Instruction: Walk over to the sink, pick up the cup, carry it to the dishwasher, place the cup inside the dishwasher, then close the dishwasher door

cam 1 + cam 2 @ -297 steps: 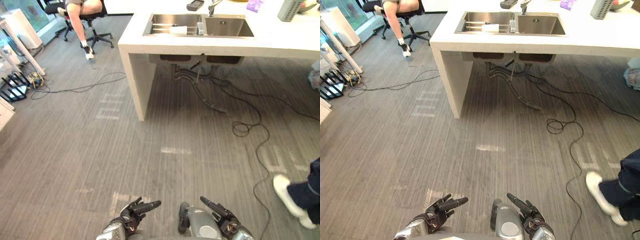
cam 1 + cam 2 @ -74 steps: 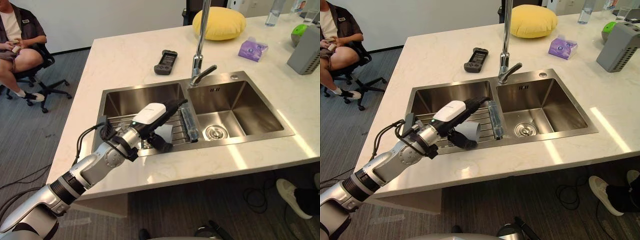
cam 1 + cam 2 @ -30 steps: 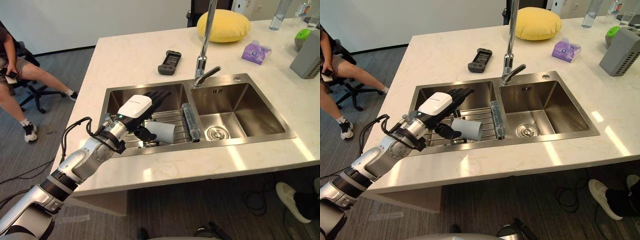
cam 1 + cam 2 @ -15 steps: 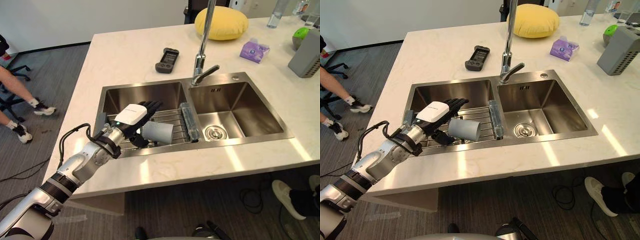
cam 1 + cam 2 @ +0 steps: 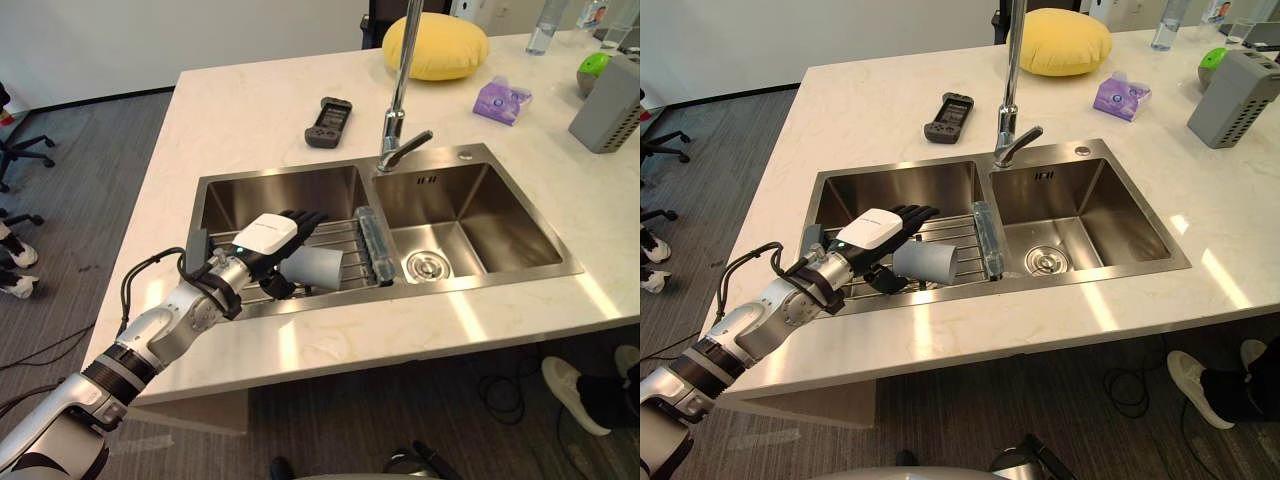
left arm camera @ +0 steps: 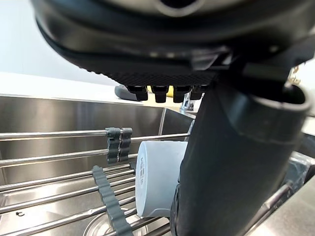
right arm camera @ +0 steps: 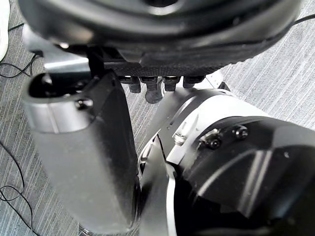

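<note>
sink rack [image 5: 343,238] – left hand [image 5: 262,238], fingers straight, over the lying cup [image 5: 318,268]; right hand [image 7: 162,39] relaxed.

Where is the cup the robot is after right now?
In the left eye view the cup lies on its side on the wire rack in the sink's left basin, just right of the left hand.

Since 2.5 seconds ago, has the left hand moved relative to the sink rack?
Yes. The left hand has drawn back toward the robot's left: its fingers reached the rack's rolled end then, and now stop short of it, over the cup.
</note>
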Robot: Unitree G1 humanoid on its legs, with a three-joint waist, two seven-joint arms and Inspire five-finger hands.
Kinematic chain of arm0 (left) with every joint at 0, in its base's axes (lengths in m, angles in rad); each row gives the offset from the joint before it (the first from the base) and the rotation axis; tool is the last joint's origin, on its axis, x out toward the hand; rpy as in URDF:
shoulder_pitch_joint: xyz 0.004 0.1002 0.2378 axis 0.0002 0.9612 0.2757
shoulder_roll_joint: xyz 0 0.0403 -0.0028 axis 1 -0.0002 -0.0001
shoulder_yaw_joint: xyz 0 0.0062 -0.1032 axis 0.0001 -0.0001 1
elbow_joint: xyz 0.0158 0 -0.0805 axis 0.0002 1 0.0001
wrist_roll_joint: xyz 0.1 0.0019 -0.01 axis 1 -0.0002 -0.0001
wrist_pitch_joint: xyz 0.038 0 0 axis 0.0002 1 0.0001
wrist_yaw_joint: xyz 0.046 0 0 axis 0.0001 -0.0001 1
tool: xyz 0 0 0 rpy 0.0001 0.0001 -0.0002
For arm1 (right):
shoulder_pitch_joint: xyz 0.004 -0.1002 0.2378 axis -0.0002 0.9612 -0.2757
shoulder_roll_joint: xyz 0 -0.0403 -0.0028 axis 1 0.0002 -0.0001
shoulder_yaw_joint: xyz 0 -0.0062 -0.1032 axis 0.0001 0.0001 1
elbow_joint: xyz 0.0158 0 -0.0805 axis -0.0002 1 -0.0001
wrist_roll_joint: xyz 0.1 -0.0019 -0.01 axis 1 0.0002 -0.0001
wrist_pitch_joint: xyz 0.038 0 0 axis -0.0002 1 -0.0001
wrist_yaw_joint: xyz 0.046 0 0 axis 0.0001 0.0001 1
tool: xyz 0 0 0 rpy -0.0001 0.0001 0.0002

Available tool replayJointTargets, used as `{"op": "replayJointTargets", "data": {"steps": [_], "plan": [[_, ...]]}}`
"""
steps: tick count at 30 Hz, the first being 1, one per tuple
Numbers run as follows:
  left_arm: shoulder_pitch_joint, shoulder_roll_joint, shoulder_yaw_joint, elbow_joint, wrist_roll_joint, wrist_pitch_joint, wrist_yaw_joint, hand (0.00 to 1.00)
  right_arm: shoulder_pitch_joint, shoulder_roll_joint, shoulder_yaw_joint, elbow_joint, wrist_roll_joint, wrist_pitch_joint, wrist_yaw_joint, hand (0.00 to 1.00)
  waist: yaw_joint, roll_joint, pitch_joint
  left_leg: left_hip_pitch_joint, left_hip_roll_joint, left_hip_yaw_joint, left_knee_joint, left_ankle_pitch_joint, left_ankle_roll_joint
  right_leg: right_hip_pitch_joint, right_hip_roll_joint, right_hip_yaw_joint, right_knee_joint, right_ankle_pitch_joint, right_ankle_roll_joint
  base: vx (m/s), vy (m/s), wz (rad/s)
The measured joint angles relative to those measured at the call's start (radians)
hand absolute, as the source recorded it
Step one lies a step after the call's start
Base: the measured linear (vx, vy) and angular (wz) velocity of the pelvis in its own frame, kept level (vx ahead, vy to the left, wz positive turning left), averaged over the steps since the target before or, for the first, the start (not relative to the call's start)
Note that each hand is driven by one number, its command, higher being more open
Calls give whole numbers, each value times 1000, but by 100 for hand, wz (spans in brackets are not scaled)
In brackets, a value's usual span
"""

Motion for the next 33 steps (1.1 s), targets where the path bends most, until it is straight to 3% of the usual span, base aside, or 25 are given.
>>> {"op": "replayJointTargets", "data": {"steps": [12, 33], "plan": [[-77, 28, -70, -30, -21, 111, -174, 100, 0, -9, 27, -31, 13, 13, -25, 100, -21, 10, 6, 1, 0, 5, 0, -4, -1, 0, 0, 5, -4, 0, 0, 0, 0, 0], [-129, 52, -114, -110, 1, 184, -398, 100, 1, -15, 36, -40, 32, 7, -42, 100, -25, 32, 10, 2, 3, 34, 0, -11, -4, -17, 0, 45, 12, -3, -3, -1, 0, -2]]}}
